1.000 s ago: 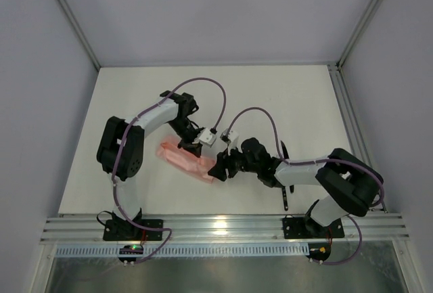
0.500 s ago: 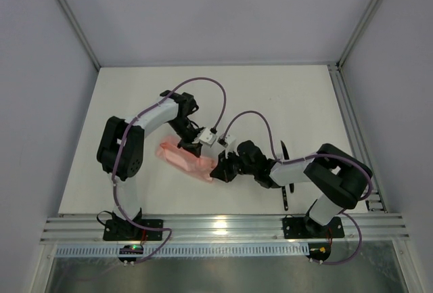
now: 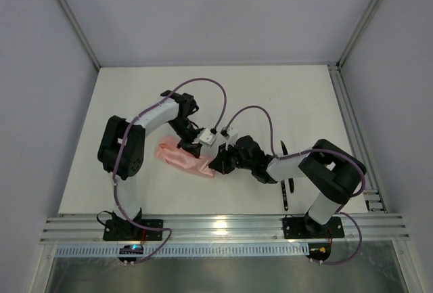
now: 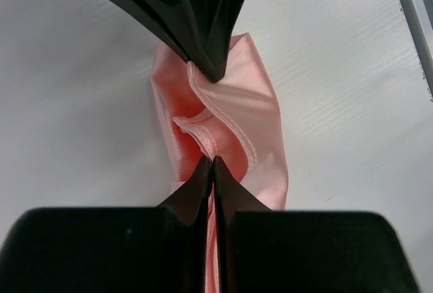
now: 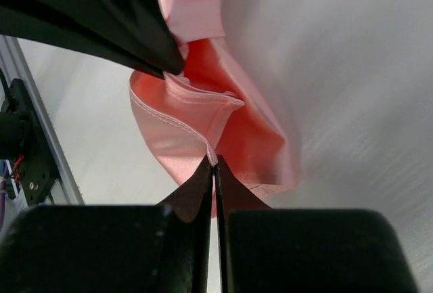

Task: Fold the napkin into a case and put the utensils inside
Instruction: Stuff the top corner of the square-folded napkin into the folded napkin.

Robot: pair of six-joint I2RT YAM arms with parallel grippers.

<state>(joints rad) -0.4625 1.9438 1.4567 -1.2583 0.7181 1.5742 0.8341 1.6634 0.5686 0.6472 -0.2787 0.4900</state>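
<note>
L claw (image 4: 212, 162) & R claw (image 5: 214, 162) both clamped on napkin (image 3: 180, 158) folds.

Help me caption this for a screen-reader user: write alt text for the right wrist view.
The right gripper, seen close up, is shut on a hemmed edge of the bunched salmon-pink napkin. The left gripper, a dark shape at the upper left, grips the napkin's opposite side, with the white table behind.
</note>
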